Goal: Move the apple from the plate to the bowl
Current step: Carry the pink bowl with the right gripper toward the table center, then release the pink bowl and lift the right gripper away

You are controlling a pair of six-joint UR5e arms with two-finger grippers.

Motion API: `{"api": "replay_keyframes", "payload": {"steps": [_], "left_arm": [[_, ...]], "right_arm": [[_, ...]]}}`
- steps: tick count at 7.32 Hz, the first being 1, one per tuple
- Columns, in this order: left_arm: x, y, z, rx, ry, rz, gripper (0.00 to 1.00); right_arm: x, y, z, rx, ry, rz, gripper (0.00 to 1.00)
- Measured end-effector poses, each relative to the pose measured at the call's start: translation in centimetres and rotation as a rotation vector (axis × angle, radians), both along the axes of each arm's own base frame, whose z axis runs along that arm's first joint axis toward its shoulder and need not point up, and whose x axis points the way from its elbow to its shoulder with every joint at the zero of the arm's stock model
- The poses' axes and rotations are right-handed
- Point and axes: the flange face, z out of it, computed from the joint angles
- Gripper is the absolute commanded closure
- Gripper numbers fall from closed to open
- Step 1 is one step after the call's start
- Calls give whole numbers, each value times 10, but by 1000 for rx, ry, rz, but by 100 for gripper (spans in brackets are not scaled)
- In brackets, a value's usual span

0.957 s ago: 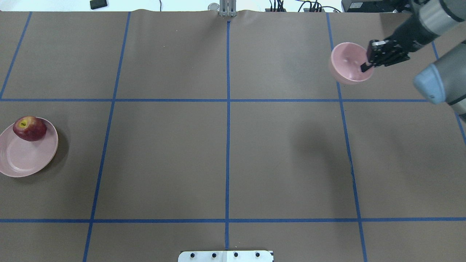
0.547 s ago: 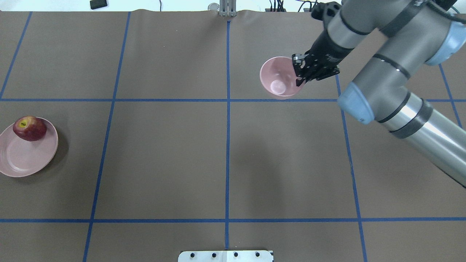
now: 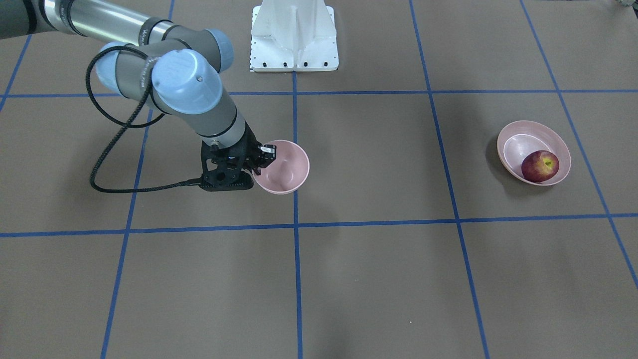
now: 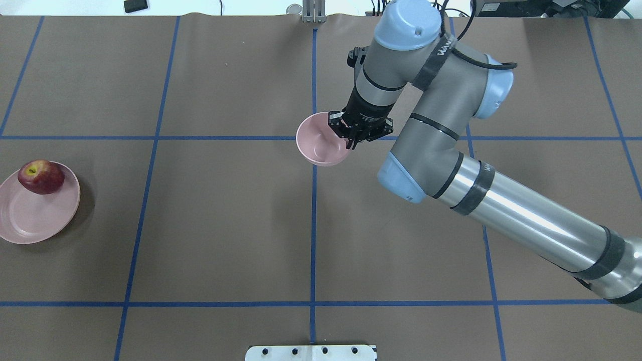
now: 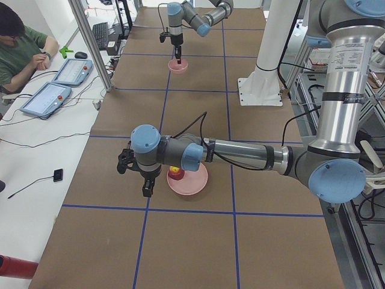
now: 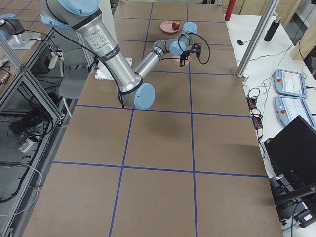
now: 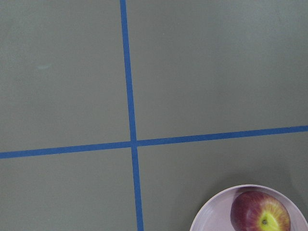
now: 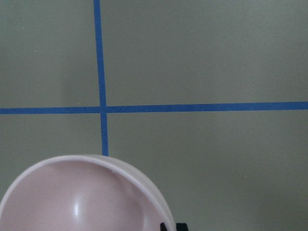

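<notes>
While the apple (image 4: 41, 176) is sitting on the plate (image 4: 30, 220), on the side away from the robot at the table's left end, the right gripper (image 4: 351, 141) is pinching the rim of the bowl (image 4: 318, 148) close to the middle crossing of the blue tape lines (image 4: 313, 225). The left gripper (image 5: 147, 188) is hanging just beside the plate, showing only from the side, so I cannot tell whether its fingers are open or closed.
</notes>
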Motion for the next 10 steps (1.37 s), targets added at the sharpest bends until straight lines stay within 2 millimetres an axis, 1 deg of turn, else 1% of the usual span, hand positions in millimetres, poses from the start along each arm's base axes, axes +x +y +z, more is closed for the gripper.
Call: {"api": "replay_keyframes", "payload": {"steps": [1, 2, 3, 4, 5, 6, 7, 9, 10], "left_arm": [[0, 0, 0, -1, 0, 0, 2], [0, 0, 0, 0, 0, 0, 2], [0, 0, 0, 0, 0, 0, 2], [0, -1, 0, 0, 0, 0, 2], [0, -1, 0, 0, 0, 0, 2], [0, -1, 0, -1, 0, 0, 2], [0, -1, 1, -2, 0, 0, 2], [0, -1, 0, -2, 0, 0, 2], [0, -1, -2, 2, 0, -1, 2]], "right_arm": [[-20, -5, 7, 12, 8, 4, 100], [-34, -10, 19, 26, 6, 5, 100], [-43, -13, 27, 35, 1, 4, 100], [-50, -11, 31, 44, -7, -1, 100], [-55, -8, 32, 55, -15, -5, 97], [-59, -5, 33, 67, -21, -6, 42], [-62, -4, 34, 77, -28, -7, 0], [-64, -3, 36, 96, -28, 3, 0], [-62, -3, 33, 110, -31, 15, 0]]}}
